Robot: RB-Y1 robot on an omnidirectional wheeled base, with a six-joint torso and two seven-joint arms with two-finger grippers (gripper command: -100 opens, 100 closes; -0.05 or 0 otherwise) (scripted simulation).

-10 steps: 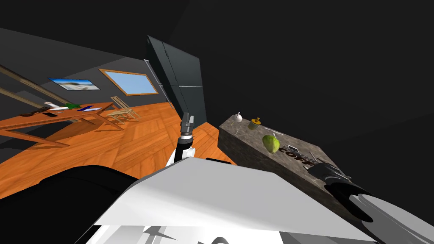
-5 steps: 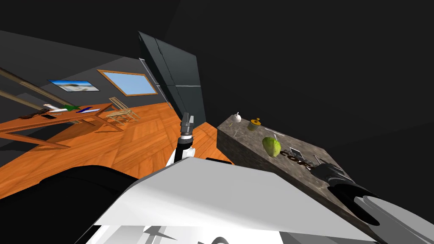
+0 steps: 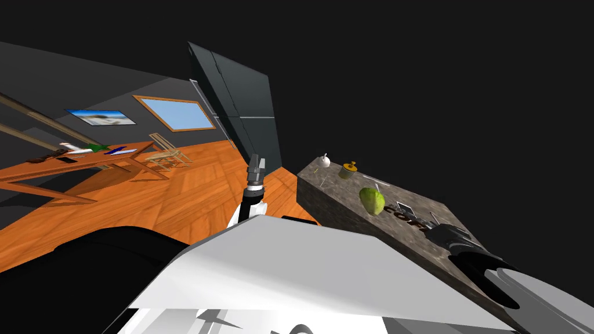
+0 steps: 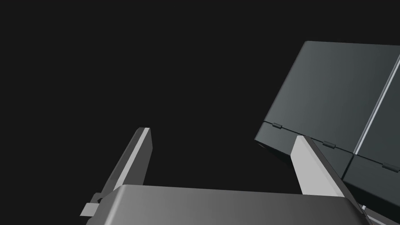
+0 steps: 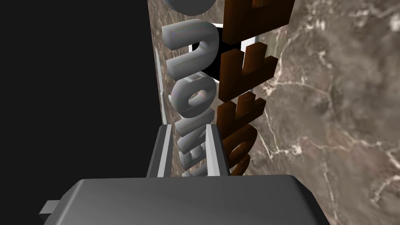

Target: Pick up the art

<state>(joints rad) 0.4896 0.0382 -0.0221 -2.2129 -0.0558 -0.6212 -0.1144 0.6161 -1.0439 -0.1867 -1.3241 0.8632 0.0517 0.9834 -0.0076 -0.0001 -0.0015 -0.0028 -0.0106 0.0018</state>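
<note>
Right gripper [image 5: 189, 129] clamped on grey-and-brown block-letter sign [image 5: 238, 105], on a marbled stone counter [image 5: 332, 117] at my two o'clock
Sign probably rigid, light, snappable; hold the grey row's end; left gripper [image 4: 222, 133] spread, empty

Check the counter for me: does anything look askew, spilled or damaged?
Nothing stands out. The grey-and-brown block-letter art sits intact on the brown marbled counter, right gripper shut on its grey letters; the green rounded object sits whole nearby.

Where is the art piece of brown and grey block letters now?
Head view: the letter art lies on the grey-brown marble counter at my right, beside the round green fruit, gripped by the right gripper.
</note>
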